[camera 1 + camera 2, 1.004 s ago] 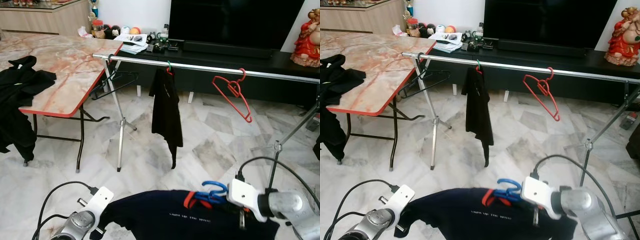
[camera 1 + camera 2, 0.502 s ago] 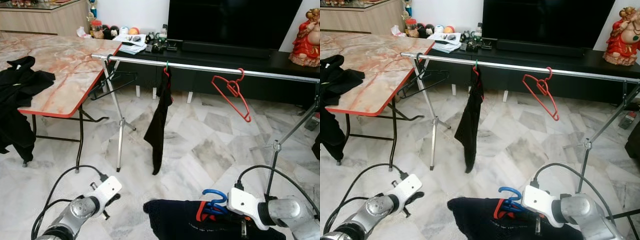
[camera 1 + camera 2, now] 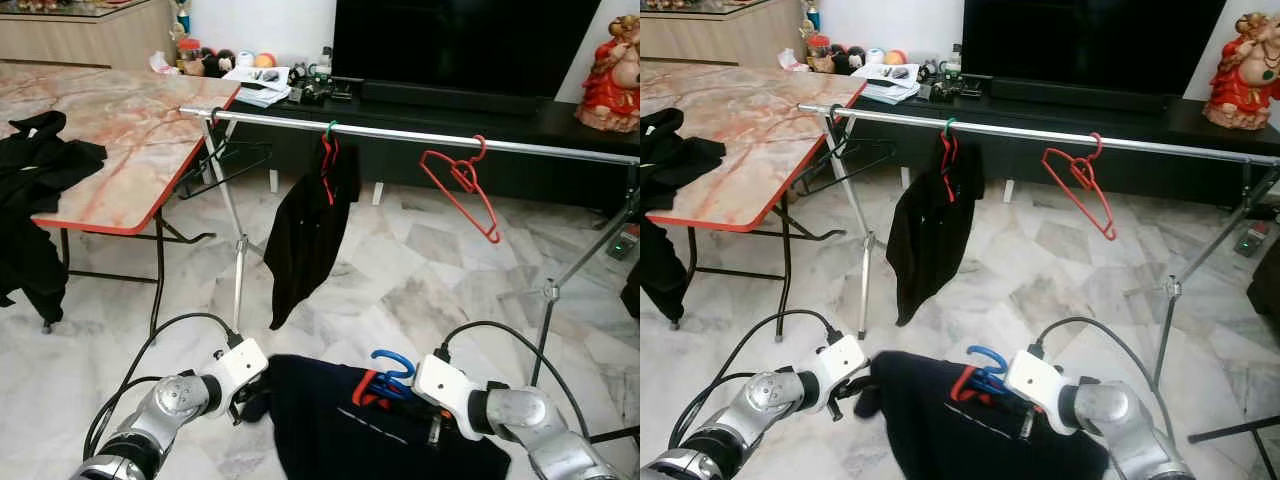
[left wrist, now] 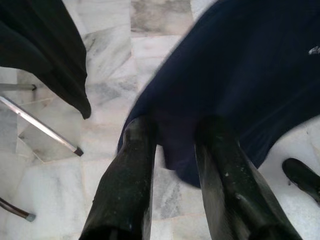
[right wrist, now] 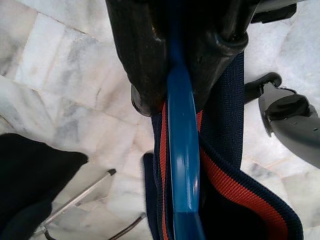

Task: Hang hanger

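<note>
A blue hanger (image 3: 392, 368) carries a dark navy shirt (image 3: 340, 435) with a red collar, low in front of me. My right gripper (image 5: 175, 75) is shut on the blue hanger's (image 5: 182, 150) neck just below the hook. At the shirt's left edge my left gripper (image 3: 250, 398) stands open, and the navy cloth (image 4: 240, 75) lies between and behind its fingers (image 4: 137, 150). Beyond them runs a silver clothes rail (image 3: 400, 133). On it hang a black garment (image 3: 305, 235), an empty red hanger (image 3: 462, 185) and, at the left end, an empty black hanger (image 3: 225, 160).
A marble-topped folding table (image 3: 130, 120) with a red edge stands at the left, with black clothes (image 3: 40, 165) heaped on it. The rail's legs (image 3: 238, 280) (image 3: 550, 295) rest on the tiled floor. Behind are a dark TV cabinet (image 3: 450, 105) and a red statue (image 3: 612, 60).
My left gripper has moved right, up to the shirt's left edge. The right gripper with the hanger has shifted a little left. The black garment on the rail has swung round.
</note>
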Motion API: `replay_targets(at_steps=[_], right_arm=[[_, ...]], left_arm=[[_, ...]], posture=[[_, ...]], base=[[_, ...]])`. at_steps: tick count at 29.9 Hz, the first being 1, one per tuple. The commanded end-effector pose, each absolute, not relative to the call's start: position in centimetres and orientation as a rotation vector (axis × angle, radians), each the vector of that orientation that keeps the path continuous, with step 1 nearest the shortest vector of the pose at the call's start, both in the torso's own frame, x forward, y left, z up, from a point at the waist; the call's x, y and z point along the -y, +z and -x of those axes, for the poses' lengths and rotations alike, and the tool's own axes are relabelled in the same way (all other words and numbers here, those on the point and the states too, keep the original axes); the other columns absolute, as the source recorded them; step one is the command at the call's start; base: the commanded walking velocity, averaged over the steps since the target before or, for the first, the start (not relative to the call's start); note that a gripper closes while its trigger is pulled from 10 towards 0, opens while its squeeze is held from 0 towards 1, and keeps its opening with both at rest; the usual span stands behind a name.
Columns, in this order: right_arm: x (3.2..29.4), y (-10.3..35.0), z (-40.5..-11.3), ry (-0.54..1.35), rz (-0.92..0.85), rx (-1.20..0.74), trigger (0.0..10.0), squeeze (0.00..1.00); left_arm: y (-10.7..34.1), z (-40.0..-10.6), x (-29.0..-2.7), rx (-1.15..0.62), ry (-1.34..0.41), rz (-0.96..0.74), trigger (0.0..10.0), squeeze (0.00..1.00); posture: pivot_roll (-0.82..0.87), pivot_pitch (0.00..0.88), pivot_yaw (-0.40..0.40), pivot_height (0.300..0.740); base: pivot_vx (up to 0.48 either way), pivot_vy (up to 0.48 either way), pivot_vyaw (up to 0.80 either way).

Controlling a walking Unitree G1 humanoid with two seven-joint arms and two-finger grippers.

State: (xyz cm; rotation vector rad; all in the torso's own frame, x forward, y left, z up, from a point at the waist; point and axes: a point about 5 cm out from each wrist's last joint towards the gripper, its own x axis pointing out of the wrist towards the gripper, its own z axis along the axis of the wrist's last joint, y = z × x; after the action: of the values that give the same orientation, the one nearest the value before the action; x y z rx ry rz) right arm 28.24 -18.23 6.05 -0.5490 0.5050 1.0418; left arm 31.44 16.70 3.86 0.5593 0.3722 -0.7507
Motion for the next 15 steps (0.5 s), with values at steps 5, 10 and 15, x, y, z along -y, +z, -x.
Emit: replay_targets(at_steps=[5, 10, 15], right_arm=[[18.5, 5.4, -26.6, 1.196, 0.593, -0.58, 10.0, 0.0], [18.9, 5.1, -27.0, 1.192, 0.674, -0.607, 10.0, 0.0], [18.3, 5.4, -28.0, 1.178, 0.684, -0.583, 10.0, 0.0]], left_arm=[[4.5, -31.8, -16.5, -0.343, -0.769, -0.552, 10.0, 0.0], [5.1, -32.1, -16.2, -0.327, -0.81, -0.576, 10.0, 0.08], [5.2, -31.7, -15.9, -0.351, -0.923, -0.578, 10.0, 1.0]], posture=[[-0.02, 0.054, -0.046, 0.74], [-0.02, 0.05, -0.049, 0.74], [-0.01, 0.044, -0.048, 0.74]], base=[[0.0, 0.0, 0.0], [0.0, 0.0, 0.0], [0.0, 0.0, 0.0]])
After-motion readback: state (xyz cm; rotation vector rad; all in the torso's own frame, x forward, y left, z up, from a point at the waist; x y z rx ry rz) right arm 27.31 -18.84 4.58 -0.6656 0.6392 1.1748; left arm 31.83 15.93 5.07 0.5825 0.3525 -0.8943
